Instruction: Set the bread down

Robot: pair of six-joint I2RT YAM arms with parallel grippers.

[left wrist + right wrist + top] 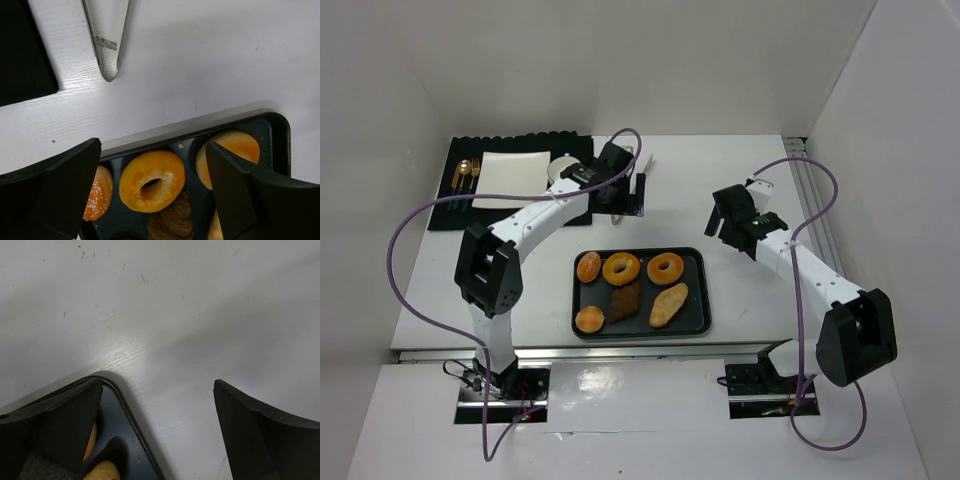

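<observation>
A black tray (704,300) in the middle of the table holds several breads: a sesame bun (588,267), two ring donuts (621,268) (665,268), a brown cookie (625,299), an oblong loaf (668,304) and a round bun (590,319). My left gripper (628,197) is open and empty, hovering behind the tray's far edge. In the left wrist view, a ring donut (151,180) lies between my open fingers (152,146). My right gripper (722,224) is open and empty, above the table to the right of the tray's far right corner (121,410).
A white plate (510,178) lies on a black placemat (445,215) at the back left, with gold cutlery (467,175) and a white cup (560,168). Metal tongs (106,40) lie on the table beside the mat. White walls enclose the table.
</observation>
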